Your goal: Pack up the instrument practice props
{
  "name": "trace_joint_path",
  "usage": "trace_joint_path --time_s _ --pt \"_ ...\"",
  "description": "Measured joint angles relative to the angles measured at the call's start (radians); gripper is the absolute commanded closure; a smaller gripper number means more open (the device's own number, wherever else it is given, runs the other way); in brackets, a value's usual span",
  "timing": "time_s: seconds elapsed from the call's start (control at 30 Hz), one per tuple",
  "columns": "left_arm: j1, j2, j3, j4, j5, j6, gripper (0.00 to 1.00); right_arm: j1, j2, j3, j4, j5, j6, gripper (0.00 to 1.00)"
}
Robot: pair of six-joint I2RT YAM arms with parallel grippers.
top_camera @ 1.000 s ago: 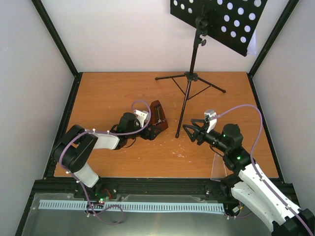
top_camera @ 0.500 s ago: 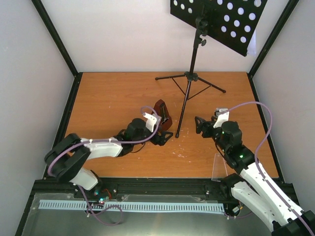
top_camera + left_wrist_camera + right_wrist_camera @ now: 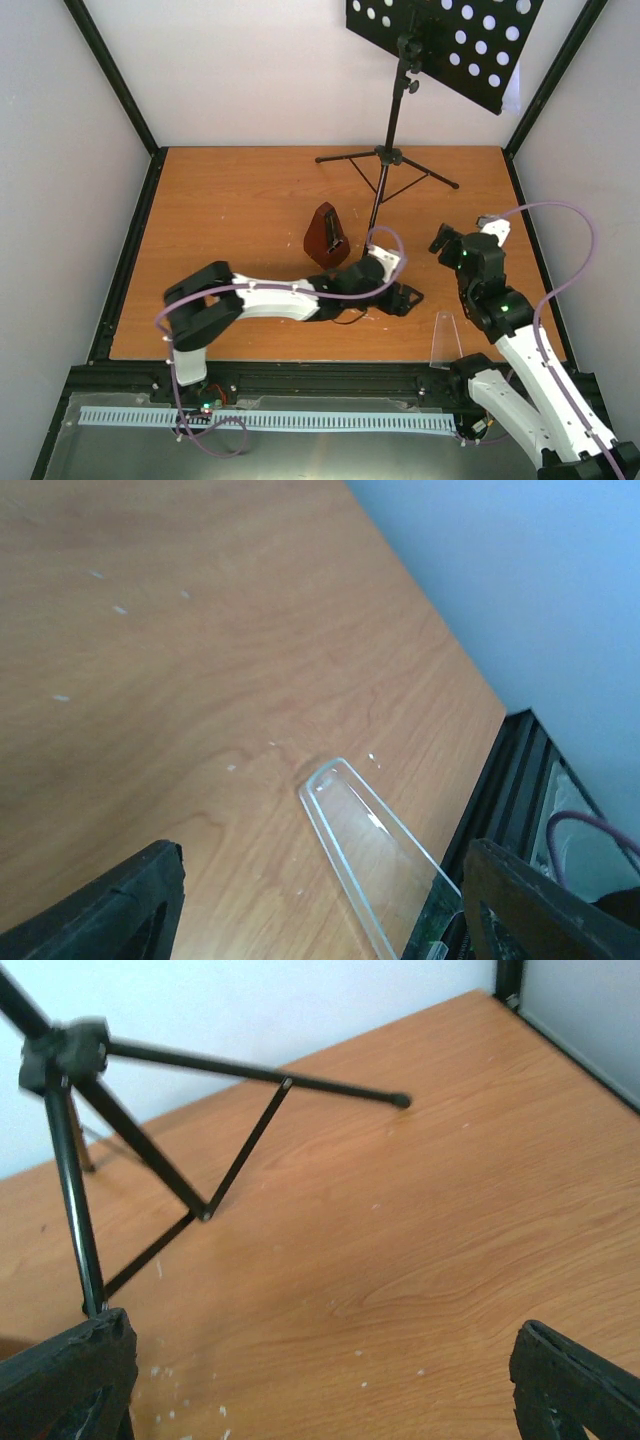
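Two claws hung over the table (image 3: 220, 200), the right one higher. From above, the metronome (image 3: 325, 236) stood upright near the middle, touched by neither claw, close to the music stand (image 3: 388, 155). The left claw (image 3: 408, 299) sat to the metronome's right, and the right claw (image 3: 440, 240) hovered further right. A clear cover (image 3: 445, 340) stood at the near edge.

Through the left wrist camera, the fingers (image 3: 130, 900) gaped wide and empty, the cover just ahead.

Through the right wrist camera, the fingers (image 3: 70, 1375) were likewise wide, holding nothing, the stand's legs beyond.
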Motion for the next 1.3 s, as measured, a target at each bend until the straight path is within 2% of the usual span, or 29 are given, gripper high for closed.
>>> trace_joint_path --time_s 0.23,0.53,0.67,0.83,1.0,1.1,1.3 --pt "-0.079 0.267 0.312 -0.179 0.047 -0.006 0.29 -0.002 -0.090 0.097 -0.105 0.168 0.031 0.00" --pt "-0.136 0.493 0.620 -0.468 0.025 -0.001 0.37 -0.002 -0.203 0.134 -0.168 0.199 0.026 0.00" --pt "-0.167 0.521 0.696 -0.571 -0.010 0.002 0.44 -0.002 -0.218 0.134 -0.192 0.191 0.026 0.00" --pt "-0.195 0.555 0.771 -0.660 -0.056 0.003 0.59 -0.002 -0.242 0.134 -0.220 0.174 0.027 0.00" --pt "-0.209 0.562 0.798 -0.724 -0.113 0.006 0.66 -0.002 -0.263 0.134 -0.230 0.165 0.030 0.00" --pt "-0.217 0.562 0.808 -0.763 -0.147 0.010 0.79 -0.002 -0.271 0.134 -0.232 0.158 0.031 0.00" --pt "-0.230 0.564 0.813 -0.811 -0.211 0.011 0.97 -0.002 -0.275 0.124 -0.233 0.151 0.036 0.00"
